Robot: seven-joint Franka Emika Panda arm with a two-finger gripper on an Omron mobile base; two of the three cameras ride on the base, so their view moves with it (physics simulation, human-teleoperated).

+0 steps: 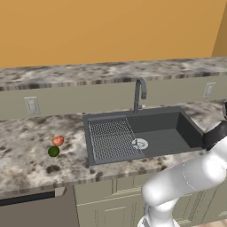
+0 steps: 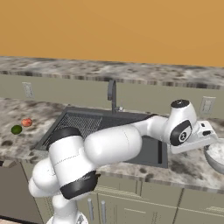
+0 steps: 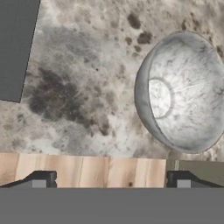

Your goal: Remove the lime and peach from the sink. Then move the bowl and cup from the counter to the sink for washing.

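Item: lime [image 1: 53,151] and peach [image 1: 58,141], touching, on the counter [image 1: 26,146] left of the sink [image 1: 144,133], nearer its front edge than the wall; both already out. Item: sink, basin bare. Item: bowl [image 3: 183,92], upright on the counter right of the sink, near the front edge. Item: my gripper [image 3: 109,179], jaws spread wide, holding nothing, beside the bowl. Cup: not located. Risk, as I judge it: the bowl sits off to one side of my fingers; closing now could miss the rim or nudge it off the front edge.
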